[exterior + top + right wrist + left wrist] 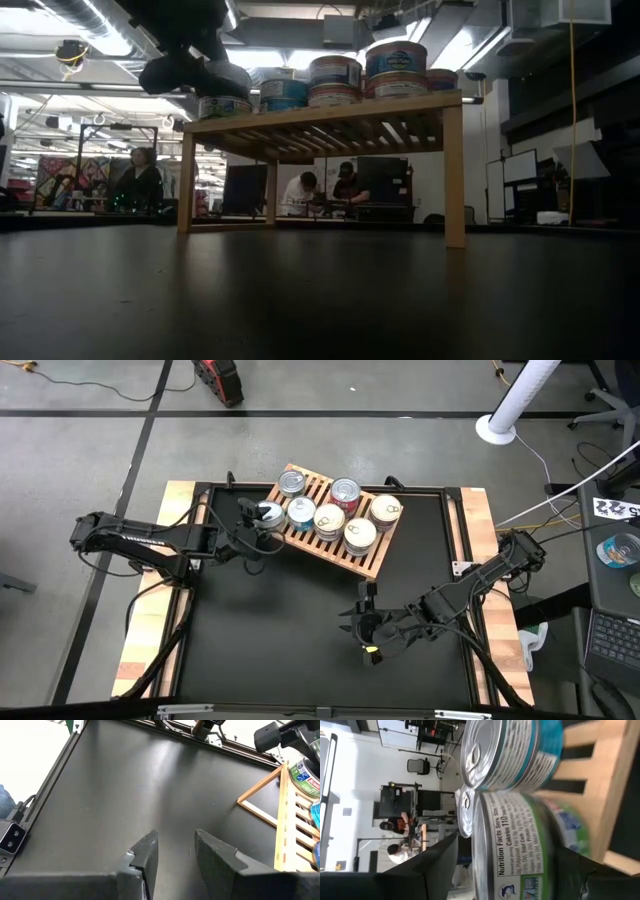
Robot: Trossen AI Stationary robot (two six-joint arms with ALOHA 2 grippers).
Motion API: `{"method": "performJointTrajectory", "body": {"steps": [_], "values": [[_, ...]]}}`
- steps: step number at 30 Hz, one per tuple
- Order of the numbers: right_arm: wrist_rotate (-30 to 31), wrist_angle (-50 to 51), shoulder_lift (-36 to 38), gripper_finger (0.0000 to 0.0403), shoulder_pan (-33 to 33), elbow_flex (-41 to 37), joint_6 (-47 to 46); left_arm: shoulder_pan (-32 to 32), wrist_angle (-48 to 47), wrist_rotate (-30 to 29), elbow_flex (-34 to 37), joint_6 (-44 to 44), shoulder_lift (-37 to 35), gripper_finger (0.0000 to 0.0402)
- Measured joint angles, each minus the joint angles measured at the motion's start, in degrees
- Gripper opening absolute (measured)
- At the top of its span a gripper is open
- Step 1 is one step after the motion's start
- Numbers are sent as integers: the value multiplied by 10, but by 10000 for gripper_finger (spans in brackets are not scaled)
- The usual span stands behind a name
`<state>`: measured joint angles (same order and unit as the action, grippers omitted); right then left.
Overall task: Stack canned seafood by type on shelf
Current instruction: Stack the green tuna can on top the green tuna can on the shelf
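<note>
The wooden slat shelf point(372, 563) stands at the far middle of the black mat, with several silver-lidded cans point(345, 492) on it, some stacked in twos point(395, 60). At its left corner a green-labelled can point(520, 845) rests bottom-down on another can, seen in the low view too point(225, 106). My left gripper point(262, 517) is open around this can, one finger point(437, 865) off its lid and the other point(590, 877) by its base. My right gripper point(366, 628) hovers open over the bare mat near the front, nothing between its fingers point(145, 852). My left gripper reaches in from the table's left, roughly level, with the green-labelled can between its open fingers. Background shows between one finger and the can's lid point(479, 835). The can hides where the other finger meets its base, so I cannot tell whether it touches.
The mat point(290, 630) lies bare in front of the shelf and between the arms. Light wooden table borders point(150, 620) run along the left and right. People sit at desks point(300, 190) in the room beyond the far edge.
</note>
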<state>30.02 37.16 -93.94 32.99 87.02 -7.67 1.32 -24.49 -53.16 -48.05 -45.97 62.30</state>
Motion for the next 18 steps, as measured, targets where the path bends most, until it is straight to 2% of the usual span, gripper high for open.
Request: {"method": "performJointTrajectory", "body": {"steps": [6,12,18], "values": [[0,2,0,127,0,0,4,-8,7,11,0,11,0,249],[4,2,0,127,0,0,4,-45,12,91,-14,59,0,249],[4,3,0,127,0,0,4,-51,12,125,-46,79,-1,249]]}}
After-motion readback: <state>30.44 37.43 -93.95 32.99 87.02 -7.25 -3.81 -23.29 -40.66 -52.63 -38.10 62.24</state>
